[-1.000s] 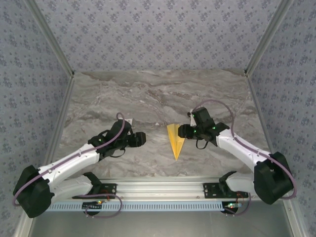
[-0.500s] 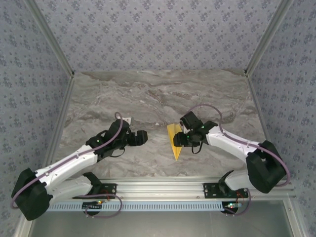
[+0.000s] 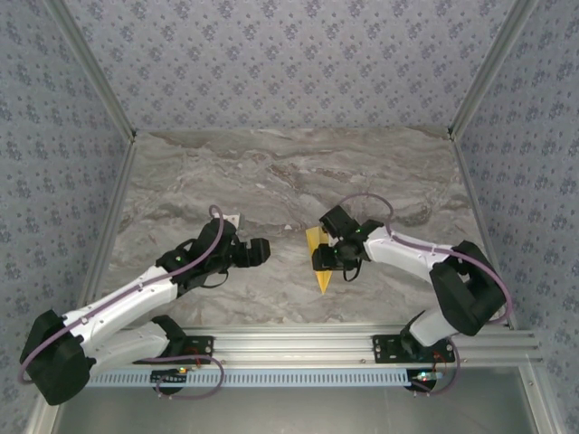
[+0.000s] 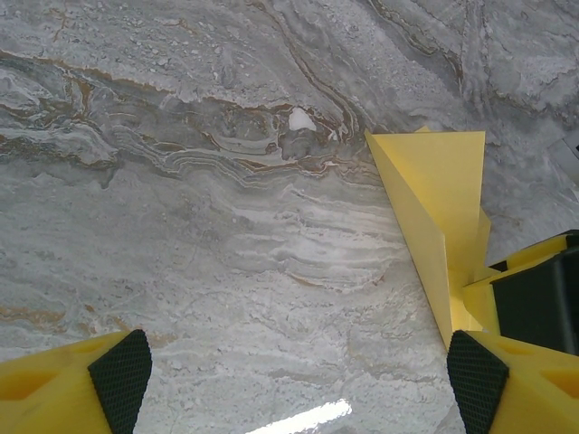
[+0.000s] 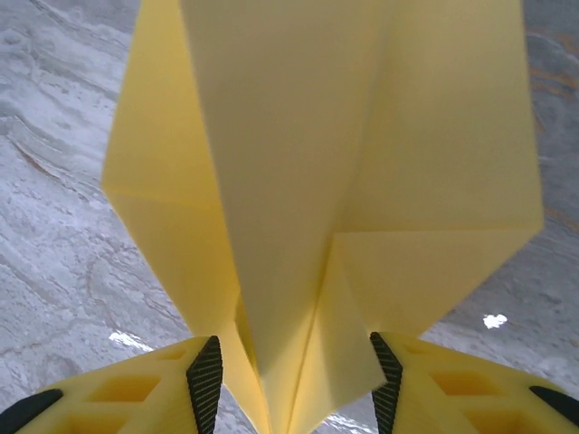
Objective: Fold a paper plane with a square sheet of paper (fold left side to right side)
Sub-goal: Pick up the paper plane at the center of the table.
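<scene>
Right gripper [image 5: 294, 384] closing on paper plane [image 4: 434, 199]; left gripper [image 4: 298, 380] nearby

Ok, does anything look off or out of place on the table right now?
Nothing spilled or torn. The mustard-yellow folded paper plane isn't flat: its flaps stand up from the grey marble table between the fingers of the right gripper.

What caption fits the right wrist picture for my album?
Folded yellow paper plane between the fingers of the right claw, over the marble table.
</scene>
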### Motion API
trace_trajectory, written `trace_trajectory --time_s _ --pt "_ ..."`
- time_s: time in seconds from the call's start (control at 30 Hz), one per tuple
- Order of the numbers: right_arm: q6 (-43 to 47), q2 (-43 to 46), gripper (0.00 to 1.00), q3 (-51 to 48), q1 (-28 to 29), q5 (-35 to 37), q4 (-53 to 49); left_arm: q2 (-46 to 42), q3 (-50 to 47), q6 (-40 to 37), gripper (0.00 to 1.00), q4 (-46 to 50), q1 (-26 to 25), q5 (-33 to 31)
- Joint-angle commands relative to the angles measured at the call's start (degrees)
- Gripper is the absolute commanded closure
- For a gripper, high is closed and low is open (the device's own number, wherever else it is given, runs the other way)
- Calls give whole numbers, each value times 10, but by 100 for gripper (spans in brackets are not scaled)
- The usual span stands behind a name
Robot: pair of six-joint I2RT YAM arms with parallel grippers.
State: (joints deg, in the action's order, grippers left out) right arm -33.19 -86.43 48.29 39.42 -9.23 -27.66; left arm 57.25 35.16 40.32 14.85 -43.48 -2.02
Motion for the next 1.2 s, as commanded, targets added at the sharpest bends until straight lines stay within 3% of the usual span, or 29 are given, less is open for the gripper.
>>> trace_trajectory --time_s 0.0,0.27,0.6,0.8,1.0,1.17 --pt "0 -18 52 30 9 1 -5 -11 2 -3 12 0 1 -10" --pt "5 -66 63 61 23 24 -23 -11 3 -6 12 5 2 -13" --pt "8 -80 64 71 26 43 -42 -8 3 -9 12 8 1 -17" --pt "8 -102 72 66 28 45 -34 -7 3 -9 12 10 1 -18" --pt "15 -109 94 86 24 46 -35 -19 7 -12 11 25 1 -22" --pt "53 -130 99 170 -23 57 -86 -37 12 -16 11 44 1 -25"
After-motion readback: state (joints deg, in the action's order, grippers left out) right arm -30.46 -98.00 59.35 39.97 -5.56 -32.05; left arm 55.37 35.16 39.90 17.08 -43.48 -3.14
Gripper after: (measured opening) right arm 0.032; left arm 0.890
